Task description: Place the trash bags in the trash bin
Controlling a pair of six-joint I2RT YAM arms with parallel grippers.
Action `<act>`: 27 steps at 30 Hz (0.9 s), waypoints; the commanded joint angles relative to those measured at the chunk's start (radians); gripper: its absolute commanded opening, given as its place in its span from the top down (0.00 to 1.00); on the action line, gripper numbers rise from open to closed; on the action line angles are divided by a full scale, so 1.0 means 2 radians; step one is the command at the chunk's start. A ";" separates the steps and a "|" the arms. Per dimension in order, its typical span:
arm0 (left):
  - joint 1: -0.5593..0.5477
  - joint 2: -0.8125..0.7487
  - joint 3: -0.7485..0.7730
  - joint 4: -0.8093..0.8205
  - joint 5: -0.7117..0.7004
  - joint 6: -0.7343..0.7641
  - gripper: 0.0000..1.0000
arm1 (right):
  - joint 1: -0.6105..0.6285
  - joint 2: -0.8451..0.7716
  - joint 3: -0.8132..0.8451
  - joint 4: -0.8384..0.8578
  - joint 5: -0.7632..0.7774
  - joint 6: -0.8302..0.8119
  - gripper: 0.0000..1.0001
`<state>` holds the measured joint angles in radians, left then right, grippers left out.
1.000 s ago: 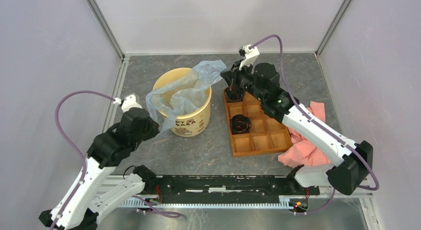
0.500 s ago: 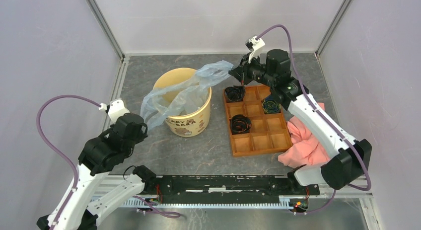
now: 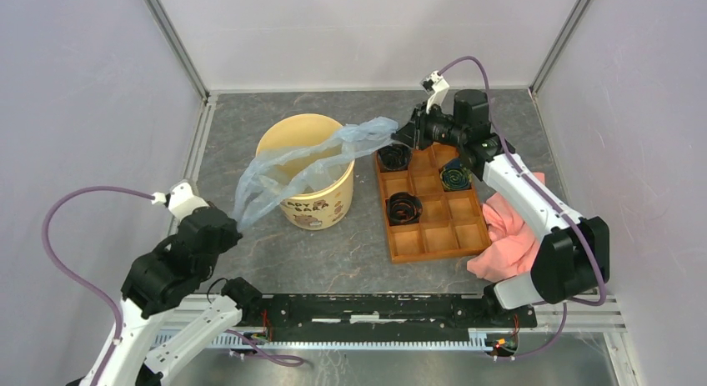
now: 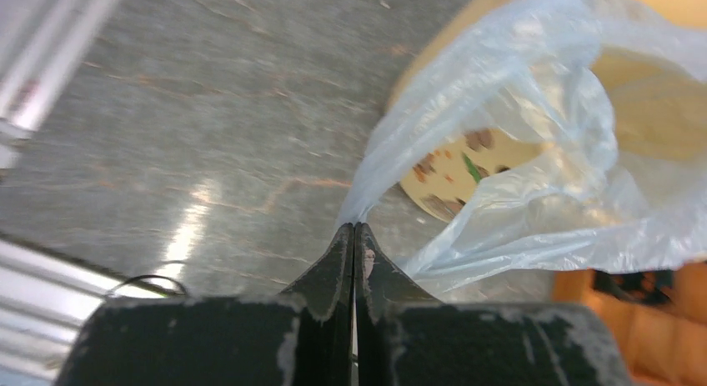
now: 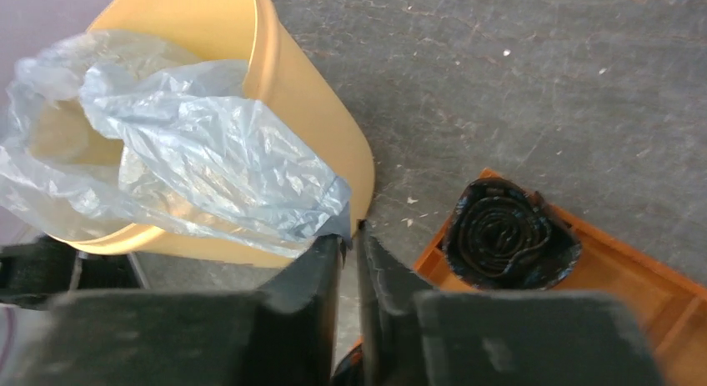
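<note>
Trash bag [image 3: 348, 137] is stretching over the open top of the trash bin [image 3: 323, 208] while I am pinching one end in my left gripper [image 4: 354, 228], clamped tight, and the other end in my right gripper [image 5: 350, 234], which is just starting to open.

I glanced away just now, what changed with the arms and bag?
The left fingers pulled back toward the near left, the right fingers drew rightward, the right now starting to open, the left staying shut on the trash bag, stretching it over the trash bin. Bin, tray, cloth unmoved.
</note>
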<state>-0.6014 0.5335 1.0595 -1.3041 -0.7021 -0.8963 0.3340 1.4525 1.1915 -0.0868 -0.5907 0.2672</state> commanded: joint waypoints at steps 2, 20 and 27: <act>0.000 -0.019 -0.048 0.132 0.184 0.015 0.98 | 0.024 -0.017 0.018 -0.016 0.017 0.020 0.62; 0.000 0.006 -0.152 0.271 0.244 -0.036 0.98 | 0.181 -0.093 -0.051 0.062 0.164 0.218 0.02; 0.000 -0.029 -0.158 0.203 0.212 -0.056 0.98 | 0.173 -0.070 -0.048 0.084 0.273 0.235 0.11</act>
<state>-0.6018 0.5262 0.7307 -0.8558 -0.2306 -0.9470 0.6994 1.2766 1.0355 0.0109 -0.1905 0.6941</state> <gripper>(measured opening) 0.029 0.918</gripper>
